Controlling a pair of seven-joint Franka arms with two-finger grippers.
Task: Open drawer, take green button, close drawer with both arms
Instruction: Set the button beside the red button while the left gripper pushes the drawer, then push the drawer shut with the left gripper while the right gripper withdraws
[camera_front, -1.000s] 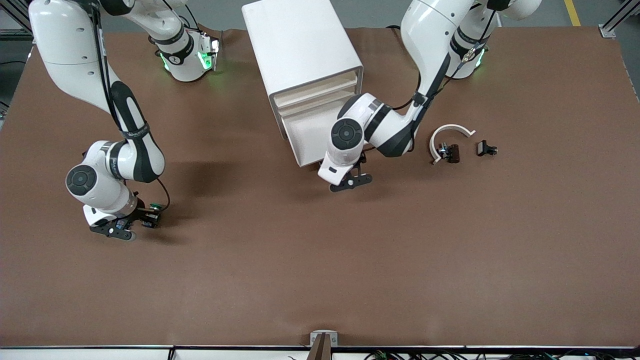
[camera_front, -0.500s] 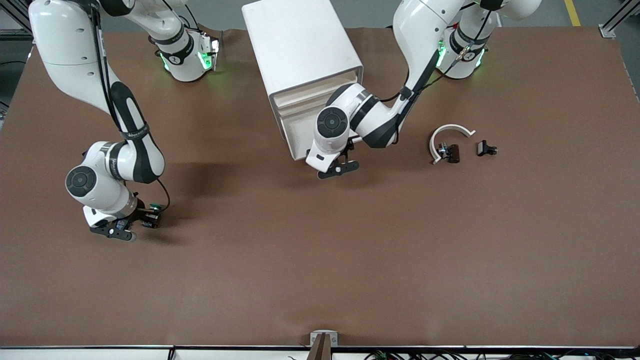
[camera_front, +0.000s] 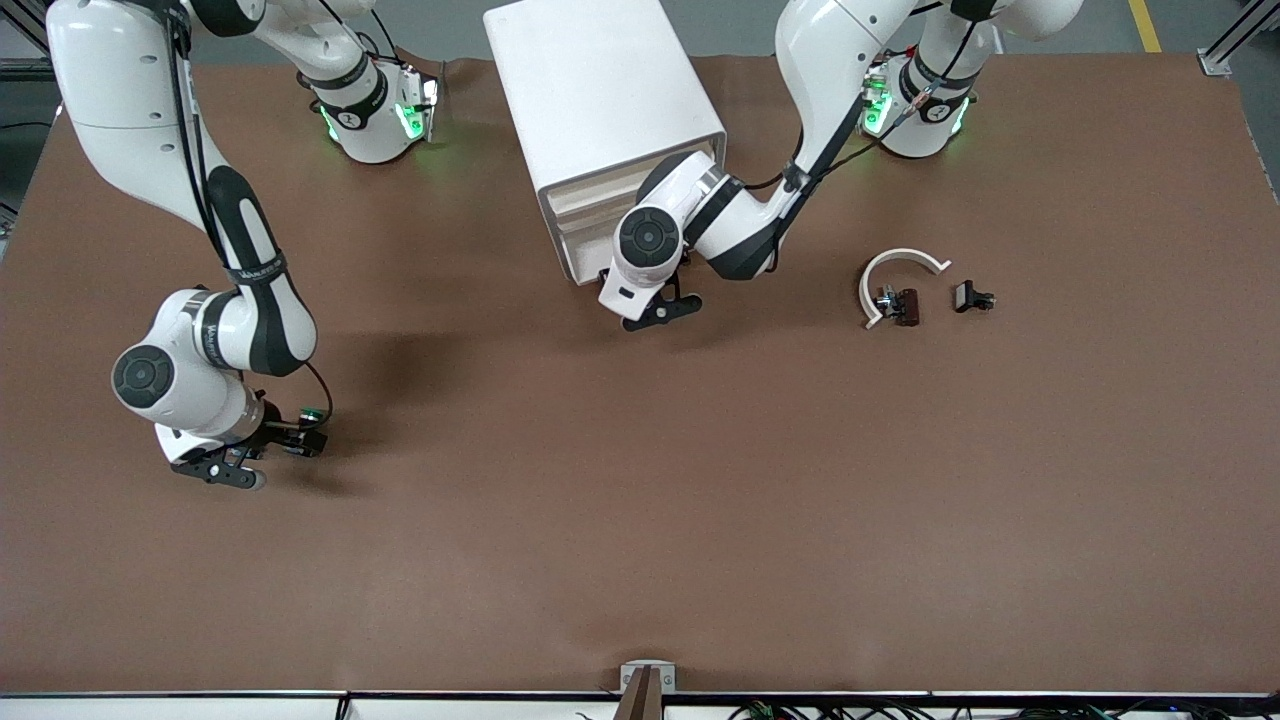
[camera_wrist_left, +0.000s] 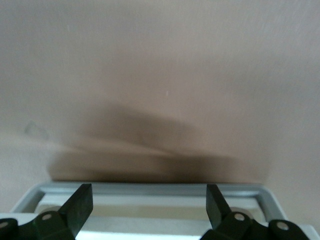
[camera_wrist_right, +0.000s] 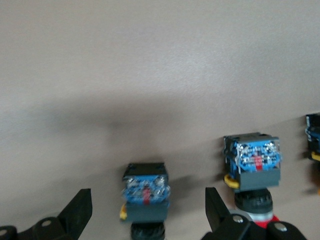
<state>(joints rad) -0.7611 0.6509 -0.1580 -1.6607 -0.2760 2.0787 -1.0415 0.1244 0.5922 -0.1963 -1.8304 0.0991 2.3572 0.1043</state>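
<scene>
My right gripper (camera_front: 268, 447), lower left of frame, fingers apart, has the small green-capped button (camera_front: 312, 414) just beside it; my left gripper (camera_front: 662, 308) stands spread at the white drawer (camera_front: 585, 232).

Brown table (camera_front: 700, 520); white cabinet (camera_front: 595, 85); cream drawer (camera_front: 585, 215) front; green-capped button (camera_front: 312, 414); white arms with black bands; black grippers.

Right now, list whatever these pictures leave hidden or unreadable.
Drawer: in the front view the left arm covers its front, so I cannot tell whether it is fully shut.
Nearest button: in the right wrist view the frame edge cuts off its cap, so no colour shows.
Another button: same view, mostly cut off by the edge.
Two dark parts by the white curved piece: front view, too small to identify.
</scene>
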